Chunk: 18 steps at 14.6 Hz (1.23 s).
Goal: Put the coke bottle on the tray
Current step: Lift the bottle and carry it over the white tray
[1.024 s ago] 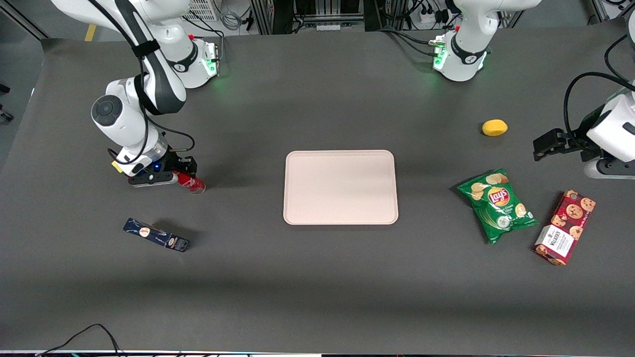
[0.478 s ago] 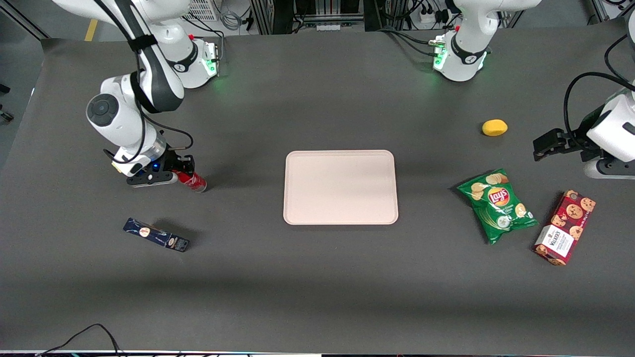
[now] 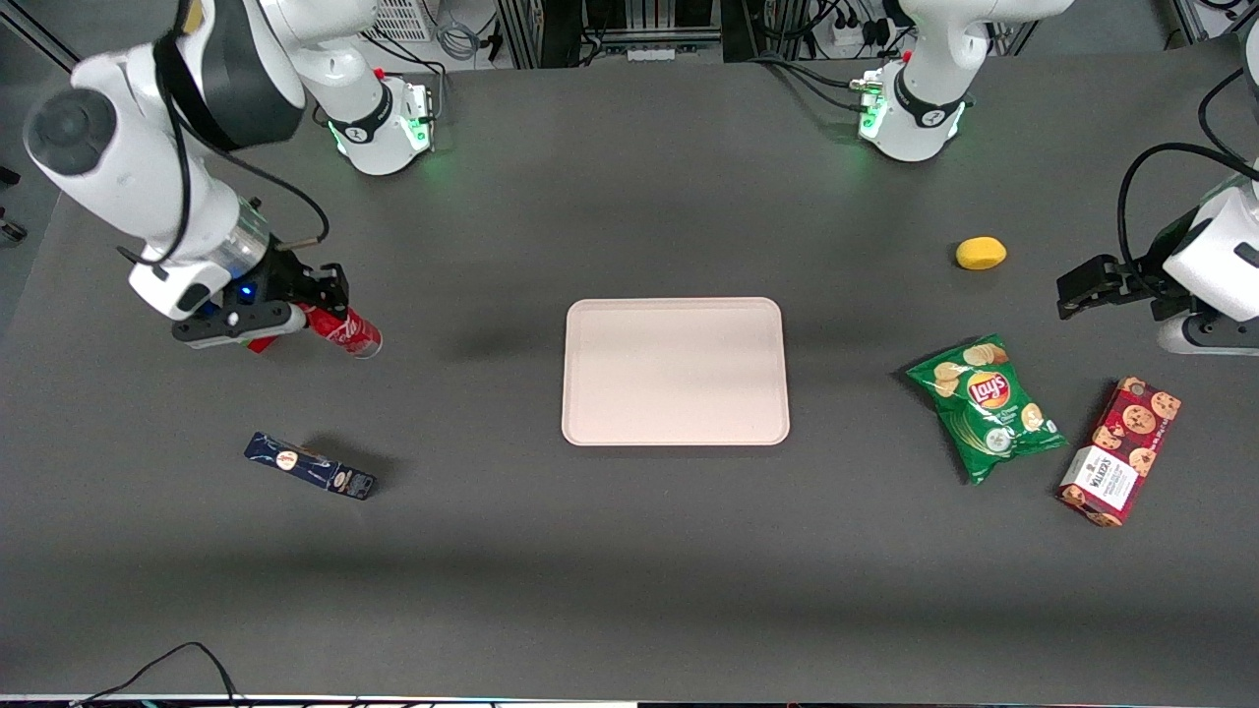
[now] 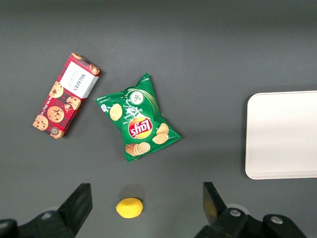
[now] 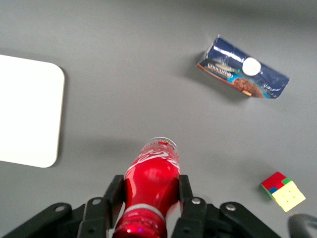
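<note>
- One bottle is in play: the coke bottle [image 3: 341, 331] hangs above the table toward the working arm's end, tilted, base pointing at the tray [image 3: 675, 372]
- Gripper [image 5: 148, 198] pinches the bottle around its upper body, one finger on each side
- Tray lies well apart from the bottle, with bare table between them
- Best to carry it level and high enough to pass the rim, then lower over the tray's middle before letting go
- Tilted as it is, the bottle may roll once freed, so set it low
</note>
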Each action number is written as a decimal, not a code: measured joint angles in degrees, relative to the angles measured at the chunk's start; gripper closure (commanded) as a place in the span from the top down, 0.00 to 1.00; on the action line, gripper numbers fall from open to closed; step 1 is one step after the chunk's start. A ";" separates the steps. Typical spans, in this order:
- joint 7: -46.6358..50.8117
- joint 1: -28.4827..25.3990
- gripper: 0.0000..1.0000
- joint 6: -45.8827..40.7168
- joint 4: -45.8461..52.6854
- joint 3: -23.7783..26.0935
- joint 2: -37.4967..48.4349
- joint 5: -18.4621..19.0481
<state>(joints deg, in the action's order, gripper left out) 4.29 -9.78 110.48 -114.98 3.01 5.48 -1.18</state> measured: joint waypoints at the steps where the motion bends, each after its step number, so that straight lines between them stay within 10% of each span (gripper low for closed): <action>1: 0.01 -0.05 0.00 -2.28 1.96 0.26 0.52 0.00; 9: 0.71 -0.03 0.00 -12.13 11.67 1.29 0.96 -0.66; 18: 26.94 -0.91 0.00 -8.98 16.27 18.72 -4.11 -2.09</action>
<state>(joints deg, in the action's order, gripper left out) 31.23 -10.69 101.50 -98.71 21.73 1.37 -3.27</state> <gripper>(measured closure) 0.507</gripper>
